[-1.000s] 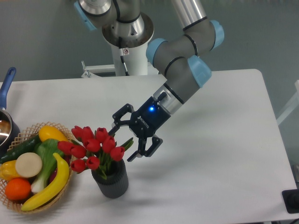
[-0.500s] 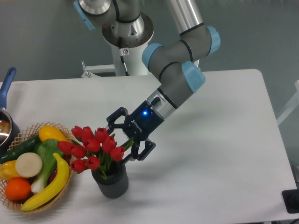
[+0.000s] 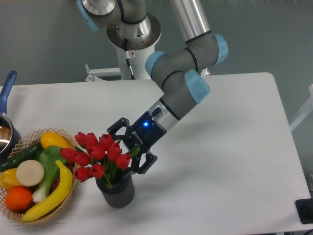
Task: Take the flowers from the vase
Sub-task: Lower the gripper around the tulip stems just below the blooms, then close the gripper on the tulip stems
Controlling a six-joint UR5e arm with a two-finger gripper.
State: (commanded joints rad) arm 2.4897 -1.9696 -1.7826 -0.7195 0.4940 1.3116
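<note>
white tabletop [image 3: 230, 147] fills most of the view, with a grey wall behind it. the flowers [image 3: 100, 154], red tulips with green leaves, stand in the vase [image 3: 116, 190], a dark ribbed pot near the front edge of the table. the gripper [image 3: 128, 151] reaches in from the right and sits right against the right side of the bunch, at the height of the blooms and above the vase rim. its two dark fingers are spread wide: the upper one [image 3: 115, 129] lies behind the top blooms, the lower one [image 3: 143, 163] in front by the rightmost tulip and a green leaf. whether either finger touches the blooms cannot be told; nothing is clamped between them. just left of the vase lies a wicker basket [image 3: 63, 196] of fruit and vegetables.
</note>
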